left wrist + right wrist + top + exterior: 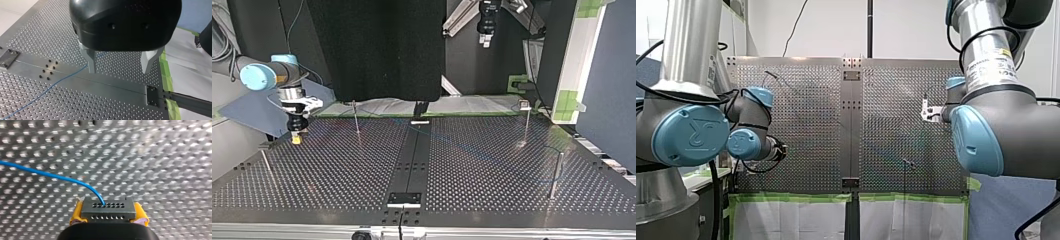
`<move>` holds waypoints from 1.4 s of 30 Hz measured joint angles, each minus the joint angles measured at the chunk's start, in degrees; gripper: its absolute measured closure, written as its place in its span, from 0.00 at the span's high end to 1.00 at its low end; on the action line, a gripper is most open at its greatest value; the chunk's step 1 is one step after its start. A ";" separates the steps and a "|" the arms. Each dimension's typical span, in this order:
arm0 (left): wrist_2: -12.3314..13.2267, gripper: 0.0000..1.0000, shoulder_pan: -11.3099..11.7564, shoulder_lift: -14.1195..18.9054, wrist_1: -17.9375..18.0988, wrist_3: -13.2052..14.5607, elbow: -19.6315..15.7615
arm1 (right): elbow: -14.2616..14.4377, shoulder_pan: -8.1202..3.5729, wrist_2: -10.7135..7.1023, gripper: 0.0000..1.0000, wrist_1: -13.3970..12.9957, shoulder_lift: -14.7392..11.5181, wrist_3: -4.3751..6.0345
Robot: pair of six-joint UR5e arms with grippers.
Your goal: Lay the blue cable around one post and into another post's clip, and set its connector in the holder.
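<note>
My right gripper (108, 215) is shut on a grey connector (108, 208), its yellow pads (76, 216) pressing both sides. The blue cable (50, 175) leaves the connector's top and curves away over the perforated table. In the top view my right gripper (297, 138) hangs low over the table at the left. My left gripper (118, 71) is open and holds nothing, well above the table. The blue cable (50, 87) runs on the plate below and past one of its fingers (91, 62). In the top view my left gripper (485, 41) hangs high at the back.
Thin posts stand on the table in the top view: one at back left (356, 119), one with a clip on top at back right (525, 122), one at the right (556, 175), one at the left (267, 167). A small bracket (404, 199) sits on the centre strip.
</note>
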 joint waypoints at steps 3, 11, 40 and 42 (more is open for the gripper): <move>0.00 0.88 0.05 0.00 0.01 -0.01 0.04 | 0.01 -0.19 -0.11 0.00 0.08 -1.63 0.37; 0.00 0.88 0.22 0.00 0.01 0.01 0.06 | 0.25 -0.57 1.34 0.00 0.66 -3.15 0.83; 0.00 0.88 0.37 0.00 -0.17 -0.03 0.01 | 1.50 -2.18 6.95 0.00 7.00 -6.70 -0.81; 0.00 0.88 0.37 0.00 -0.17 -0.03 0.01 | 1.56 -2.46 6.96 0.00 7.01 -6.70 -0.64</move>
